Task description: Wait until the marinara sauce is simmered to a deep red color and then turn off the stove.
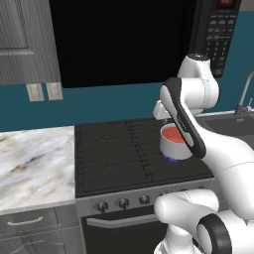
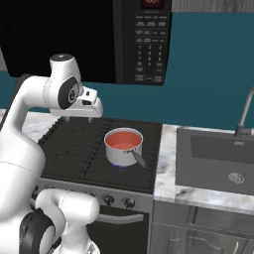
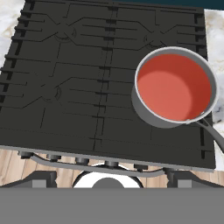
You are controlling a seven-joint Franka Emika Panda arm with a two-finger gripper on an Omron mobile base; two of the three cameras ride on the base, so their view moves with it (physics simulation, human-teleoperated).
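Lower edge, hand view: knobs [image 3: 82,160] in a row along the stove [image 3: 65,87] front.
Gripper [image 2: 78,118]: left-centre of the right base view, above the grates; whether it is released or clenched cannot be told.
Saucepan [image 3: 175,87]: right of frame on a front burner, blue flame [image 1: 171,159] beneath.
Marinara sauce [image 3: 168,89]: salmon-red disc inside.
Upper centre, right base view: microwave [image 2: 144,39].

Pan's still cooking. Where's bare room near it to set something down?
Free: the marble counter left of the stove, and the left grates. Only a narrow counter strip separates stove and sink. Crowded: the saucepan, holding marinara sauce, handle toward the front.
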